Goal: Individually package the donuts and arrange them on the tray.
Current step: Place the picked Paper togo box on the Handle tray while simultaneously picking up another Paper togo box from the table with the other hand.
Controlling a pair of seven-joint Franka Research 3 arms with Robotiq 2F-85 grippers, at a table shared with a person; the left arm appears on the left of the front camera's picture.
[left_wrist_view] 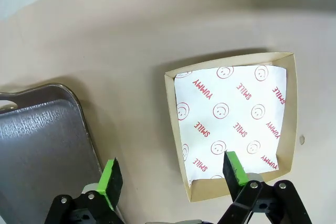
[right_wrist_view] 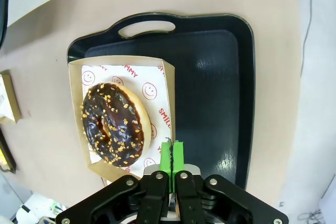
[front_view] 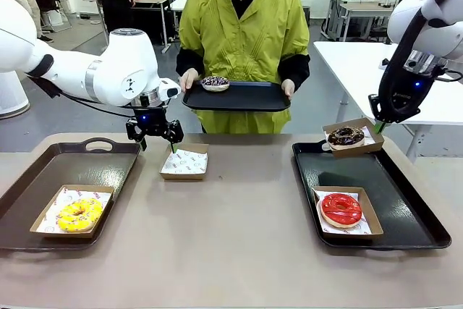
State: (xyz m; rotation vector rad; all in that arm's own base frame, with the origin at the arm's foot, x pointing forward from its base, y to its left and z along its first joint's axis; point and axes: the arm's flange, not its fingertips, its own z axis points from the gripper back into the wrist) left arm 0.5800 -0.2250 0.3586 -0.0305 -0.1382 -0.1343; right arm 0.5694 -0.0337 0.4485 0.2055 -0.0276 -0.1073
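Front view: the right gripper (front_view: 379, 127), pinched on a cardboard box (front_view: 369, 145), holds the chocolate donut (front_view: 346, 136) over the right tray (front_view: 405, 200), where the glossy red donut (front_view: 341, 208) sits boxed. On the left tray (front_view: 43, 171) the yellow donut (front_view: 79, 214) sits boxed; the purple-sprinkled donut (front_view: 215, 82) rides the person's tray (front_view: 253, 97).

Left wrist view: the left gripper (left_wrist_view: 172, 166), spread wide, straddles the edge of an empty box (left_wrist_view: 231, 114).

Right wrist view: the chocolate donut lies flat, hole up.

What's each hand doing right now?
Left hand: open, holding nothing, above the empty box.
Right hand: closed on the rim of the box with the chocolate donut.
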